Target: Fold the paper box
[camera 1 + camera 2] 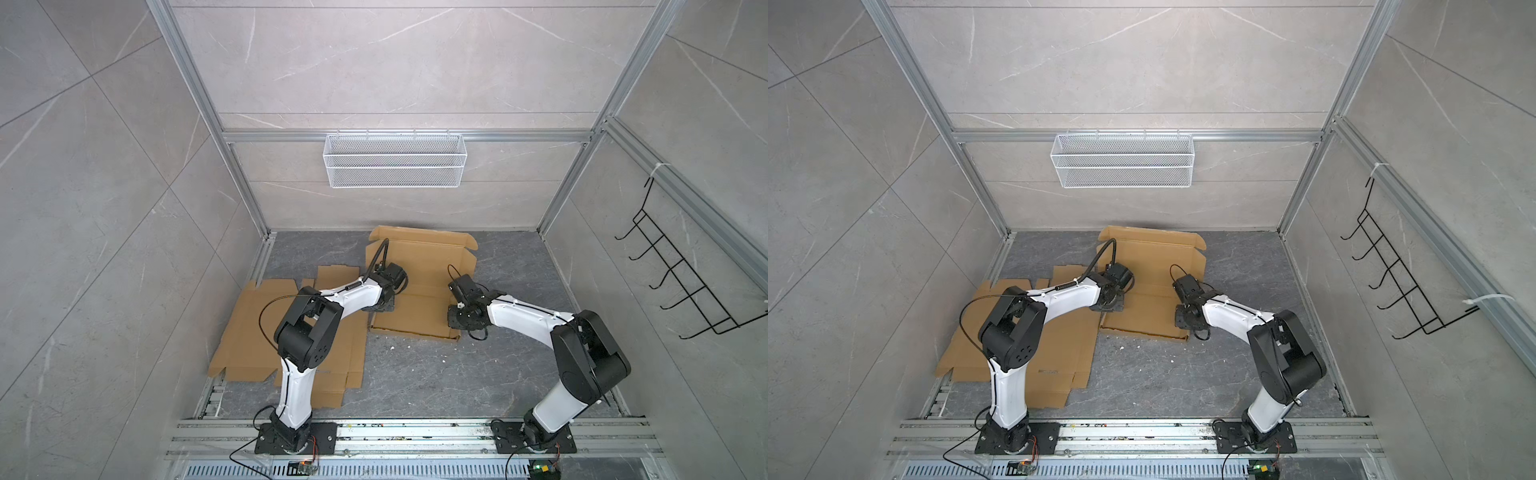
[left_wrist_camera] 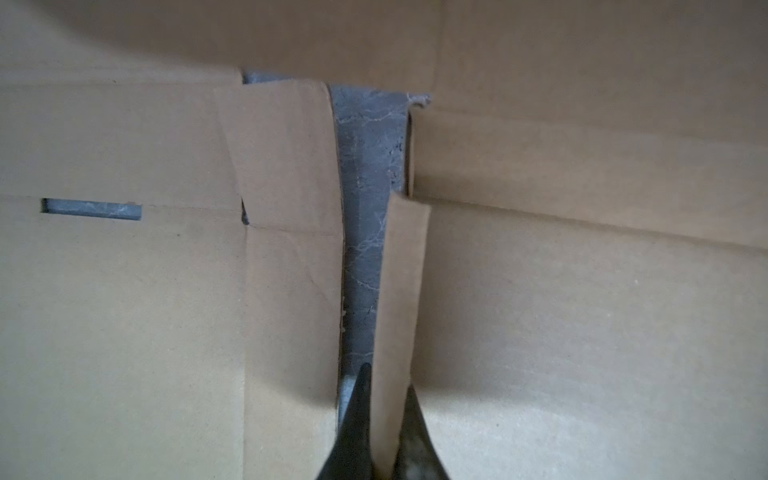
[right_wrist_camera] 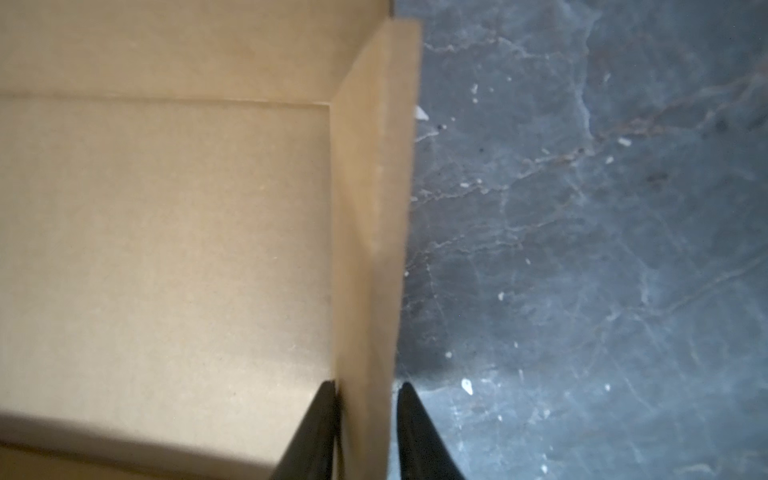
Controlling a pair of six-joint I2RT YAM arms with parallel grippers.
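Paper box (image 1: 422, 266) is seen half-formed between both grippers. One side wall is pinched tight by left gripper (image 2: 388, 378). The opposite wall is straddled by right gripper (image 3: 366, 383), jaws parted, outer finger just clear. Flat cardboard sheets (image 1: 249, 332) are laid beside left gripper; small print (image 1: 1048, 371) unreadable. Mesh basket (image 1: 392, 160) is hung well beyond both.

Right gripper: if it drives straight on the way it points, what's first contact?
The right gripper straddles the raised cardboard side flap, so that flap comes first; past it, likely the table, though depth is unclear.
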